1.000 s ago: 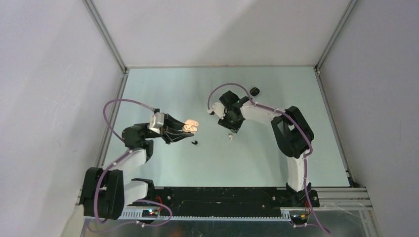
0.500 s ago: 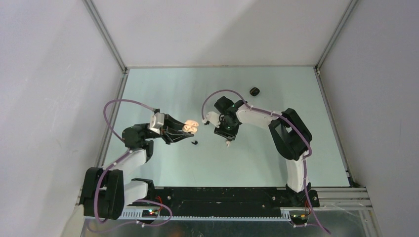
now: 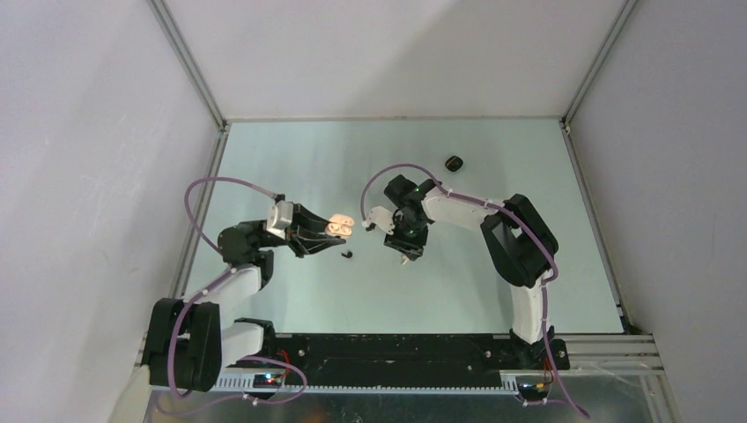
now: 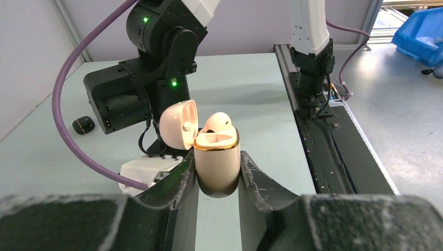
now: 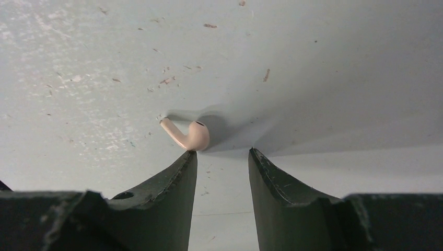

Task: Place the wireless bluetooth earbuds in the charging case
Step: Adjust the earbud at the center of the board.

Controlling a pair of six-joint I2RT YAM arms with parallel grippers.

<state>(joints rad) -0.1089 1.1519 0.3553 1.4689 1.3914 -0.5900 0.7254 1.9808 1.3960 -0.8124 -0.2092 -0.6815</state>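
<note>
Left pincer [image 4: 217, 155] is pinching the cream charging case [image 4: 217, 170] by its lower body and holding it upright above the table [image 3: 493, 159]. The lid [image 4: 179, 124] is flipped open toward frame left. One cream bud [image 4: 217, 121] sits in the case, head poking above the gold rim. Right pincer [image 5: 222, 157] is spread with nothing between the fingers, tips down at the table. The loose cream earbud [image 5: 187, 136] lies flat just ahead of the frame-left fingertip, head right at the tip and stem pointing to the upper left; can't tell if they touch. From the top camera that bud is partly hidden under the right wrist [image 3: 405, 225]. The black earbud [image 3: 346, 254] is on the table at mid-frame, just below the held case and left of the right pincer, apart from both. A small black pod [image 3: 454, 163] sits alone toward the top of the frame, well clear of both arms. In the left wrist view the right arm's black wrist block fills the space right behind the open lid, and its purple cable [image 4: 68, 104] loops down the left side. A blue bin [image 4: 420, 36] is at the upper right corner, off the table.
</note>
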